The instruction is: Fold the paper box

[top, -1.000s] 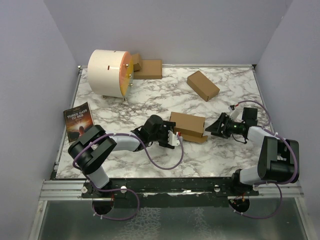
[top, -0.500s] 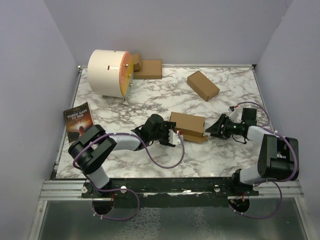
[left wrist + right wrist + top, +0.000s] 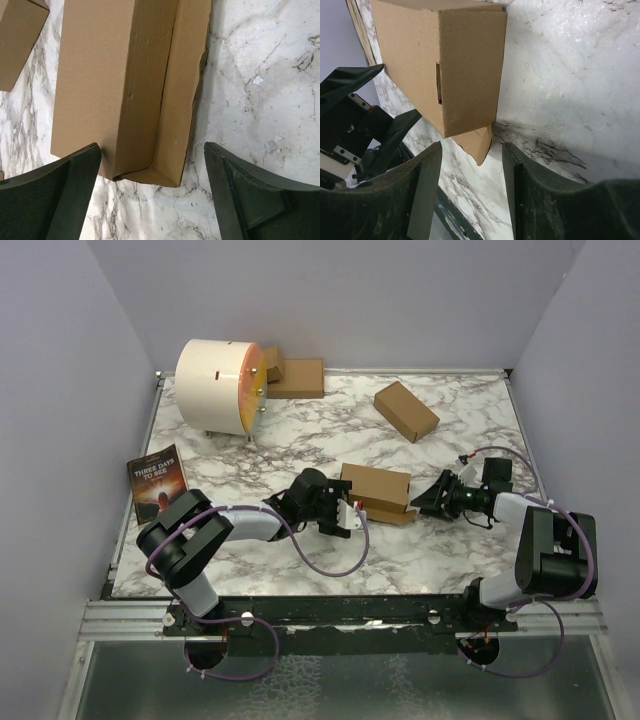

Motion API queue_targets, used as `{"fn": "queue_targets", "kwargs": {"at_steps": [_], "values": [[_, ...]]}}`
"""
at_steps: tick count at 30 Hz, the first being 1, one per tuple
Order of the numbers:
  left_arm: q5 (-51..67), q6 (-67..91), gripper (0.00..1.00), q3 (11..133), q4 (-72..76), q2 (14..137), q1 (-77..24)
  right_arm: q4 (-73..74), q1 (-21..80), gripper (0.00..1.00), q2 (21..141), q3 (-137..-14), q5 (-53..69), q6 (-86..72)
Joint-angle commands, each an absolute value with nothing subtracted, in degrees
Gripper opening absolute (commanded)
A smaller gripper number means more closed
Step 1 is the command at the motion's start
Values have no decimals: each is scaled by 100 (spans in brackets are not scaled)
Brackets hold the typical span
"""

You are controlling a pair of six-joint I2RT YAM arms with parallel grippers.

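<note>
A brown paper box (image 3: 377, 490) lies on the marble table between both arms, with a flap (image 3: 395, 517) lying flat along its near side. My left gripper (image 3: 350, 521) is open at the box's left end; in the left wrist view the box (image 3: 120, 85) sits just ahead of the spread fingers (image 3: 75, 195). My right gripper (image 3: 420, 501) is open at the box's right end. In the right wrist view the box (image 3: 445, 65) and its flap corner (image 3: 479, 142) lie just ahead of the fingers (image 3: 420, 195), apart from them.
A second folded brown box (image 3: 406, 410) lies at the back right. A white cylinder (image 3: 220, 386) stands at the back left with flat cardboard (image 3: 297, 378) behind it. A dark book (image 3: 158, 482) lies at the left edge. Purple walls close in the table.
My right gripper has edged slightly left toward the box. The left arm and the box have hardly moved.
</note>
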State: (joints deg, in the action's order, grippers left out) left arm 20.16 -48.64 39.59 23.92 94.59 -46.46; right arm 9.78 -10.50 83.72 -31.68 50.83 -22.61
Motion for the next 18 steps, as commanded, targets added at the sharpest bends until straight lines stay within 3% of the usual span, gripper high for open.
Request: {"fn": "queue_targets", "kwargs": {"at_steps": [1, 10, 18], "values": [[1971, -4999, 89, 3853, 2463, 9340, -4624, 813, -1063, 52, 8426, -3133, 5081, -2314], [1650, -4926, 91, 3914, 2815, 9535, -4623, 809, -1064, 51, 8462, -3137, 5150, -2296], [1631, -4785, 83, 3933, 2832, 9545, -4632, 824, -1063, 51, 8400, -3125, 5086, -2286]]}}
